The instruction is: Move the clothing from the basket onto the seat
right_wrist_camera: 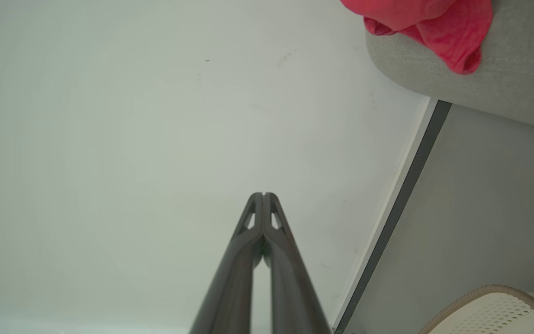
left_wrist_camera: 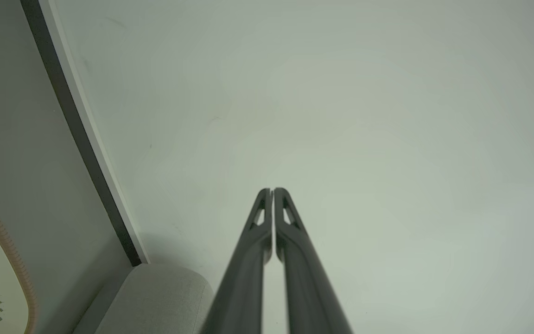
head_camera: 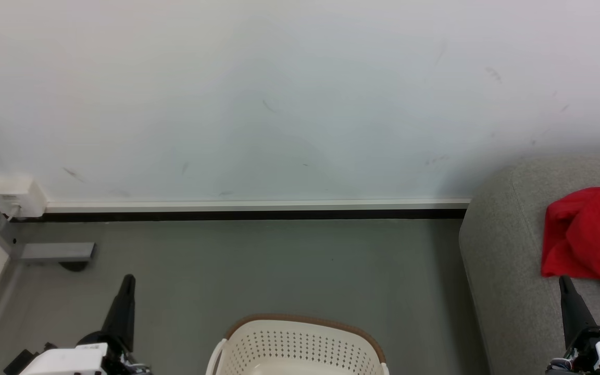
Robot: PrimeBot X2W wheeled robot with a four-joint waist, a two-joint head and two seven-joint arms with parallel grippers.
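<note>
Basket (head_camera: 300, 344) sits midway between my left gripper (head_camera: 127, 281) and right gripper (head_camera: 564, 282), both pinched together empty; clothing (head_camera: 589, 234) lies on seat (head_camera: 503, 250) beside my right.

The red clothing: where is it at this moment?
In the head view the red clothing lies on the grey sofa at the right edge, just above the right gripper and right of the basket.

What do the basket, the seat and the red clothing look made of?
Basket: likely moulded plastic, smooth cream, rows of punched holes, brown rim. Seat: grey woven upholstery, matte, faintly speckled. Clothing: soft red fabric, crumpled into loose folds.
</note>
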